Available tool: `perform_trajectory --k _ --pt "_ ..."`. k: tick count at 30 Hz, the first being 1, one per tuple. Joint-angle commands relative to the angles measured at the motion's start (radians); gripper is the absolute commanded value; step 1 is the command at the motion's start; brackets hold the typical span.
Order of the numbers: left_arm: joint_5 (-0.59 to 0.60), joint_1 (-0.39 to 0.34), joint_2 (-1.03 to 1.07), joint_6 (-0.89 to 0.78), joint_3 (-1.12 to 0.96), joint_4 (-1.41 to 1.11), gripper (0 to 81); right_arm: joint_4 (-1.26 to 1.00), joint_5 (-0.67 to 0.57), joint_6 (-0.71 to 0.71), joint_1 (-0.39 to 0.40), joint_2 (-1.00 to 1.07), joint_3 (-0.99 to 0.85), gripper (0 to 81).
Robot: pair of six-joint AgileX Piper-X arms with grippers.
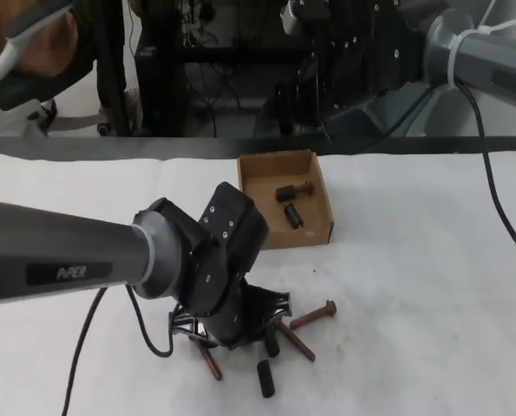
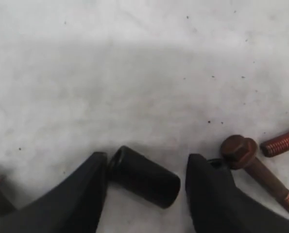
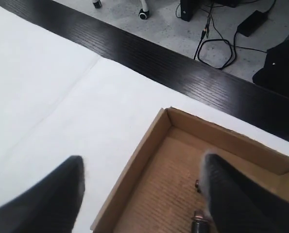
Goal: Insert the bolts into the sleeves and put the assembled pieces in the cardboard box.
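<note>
While my left pincer (image 2: 146, 162) stands open, low over the white cloth (image 2: 134, 73), a black sleeve (image 2: 144, 177) lies between its fingers, one end touching a finger. Another sleeve (image 2: 239, 151) lies just beside the other finger. Right pincer (image 3: 144, 167): open, above one wall of the cardboard box (image 3: 222, 141). Two assembled pieces (image 1: 294, 189) lie inside.

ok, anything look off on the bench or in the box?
Nothing stands out. Two pieces lie inside the cardboard box. Loose bolts lie scattered on the white cover. The left gripper sits open astride a sleeve lying on its side. No damage visible.
</note>
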Motion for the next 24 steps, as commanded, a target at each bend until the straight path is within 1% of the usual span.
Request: perform_trajectory --k 1,4,5,6,7,10,13,16,17,19,20,22,24 --pt "0.043 -0.004 0.062 -0.025 0.006 0.002 47.2 -0.002 -0.011 -0.011 -0.01 -0.016 -0.01 64.1" --pt "0.005 -0.008 0.059 -0.039 0.005 -0.013 47.0 -0.002 -0.011 -0.011 -0.013 -0.016 -0.01 64.1" --pt "0.007 -0.008 0.059 -0.039 0.005 -0.017 45.6 -0.002 -0.011 -0.011 -0.013 -0.016 -0.01 64.1" --pt "0.007 -0.008 0.059 -0.039 0.005 -0.016 40.6 -0.002 -0.011 -0.011 -0.014 -0.016 -0.01 64.1" --pt "0.007 -0.008 0.059 -0.032 0.005 -0.016 33.0 0.0 -0.011 -0.011 -0.016 -0.016 -0.01 64.1" --pt "0.007 -0.008 0.059 0.0 0.005 -0.01 0.3 0.0 -0.011 -0.011 -0.017 -0.016 -0.01 64.1" --pt "0.007 -0.008 0.059 0.007 0.005 -0.005 1.3 0.002 -0.017 -0.011 -0.016 -0.016 -0.01 64.1" --pt "0.02 -0.008 0.059 0.019 0.005 0.006 1.3 0.033 -0.055 -0.003 -0.016 -0.024 -0.01 63.7" --pt "0.021 -0.008 0.055 0.022 0.005 0.013 1.3 0.063 -0.056 -0.006 -0.016 -0.031 -0.01 60.6" --pt "0.025 -0.008 0.049 0.03 0.005 0.013 1.3 0.15 -0.056 -0.037 -0.019 -0.047 -0.009 51.9" --pt "0.032 -0.008 0.046 0.03 0.005 0.011 1.3 0.2 -0.056 -0.046 -0.022 -0.057 -0.009 49.3" --pt "0.024 -0.008 0.035 0.034 0.005 0.008 1.3 0.262 -0.059 -0.047 -0.029 -0.083 0.0 49.3" --pt "-0.003 -0.007 0.024 0.061 0.005 0.006 1.3 0.254 -0.06 -0.047 -0.036 -0.128 0.035 49.3"
